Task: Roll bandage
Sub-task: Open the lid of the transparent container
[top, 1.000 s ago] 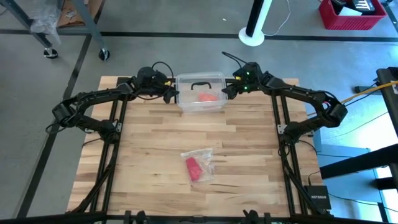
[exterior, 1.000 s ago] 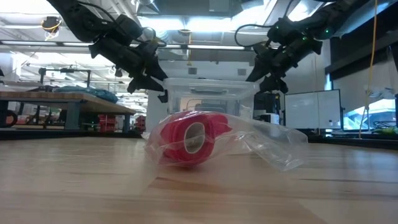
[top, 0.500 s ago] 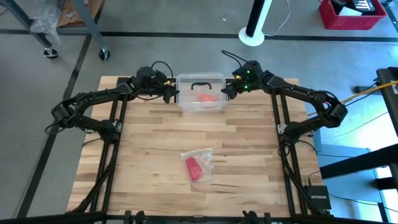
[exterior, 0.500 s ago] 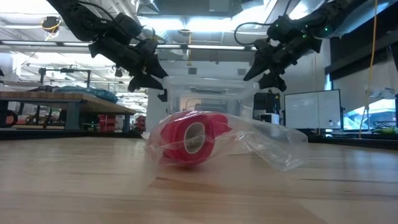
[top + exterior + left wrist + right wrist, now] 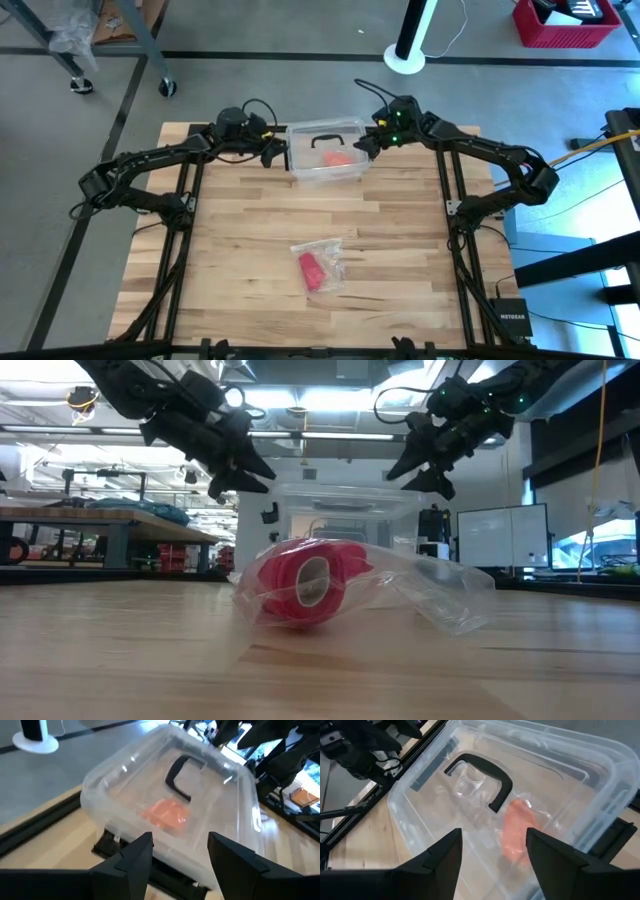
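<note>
The bandage is a small red roll inside a crinkly clear bag. The bag lies on the table's near middle, far from both grippers. At the far middle stands a clear lidded box with a black handle and an orange-red lump inside. My left gripper is open at the box's left end. My right gripper is open at its right end. My left gripper comes slanting down from the table's left, its fingers standing apart at the lid's left end rim. I cannot tell whether they touch it. My right gripper comes slanting down from the right, fingers apart over the lid's right end. Contact there cannot be told either.
A black latch sticks out below the lid's left end. The box stands close to the table's far edge. Bare wood lies between the box and the bag. Beyond the table are a white stand and a red crate.
Both grippers have risen a little at the box's two ends, fingers still apart. The box's top has shifted slightly toward the table's right and near edges. The bagged bandage has not moved.
</note>
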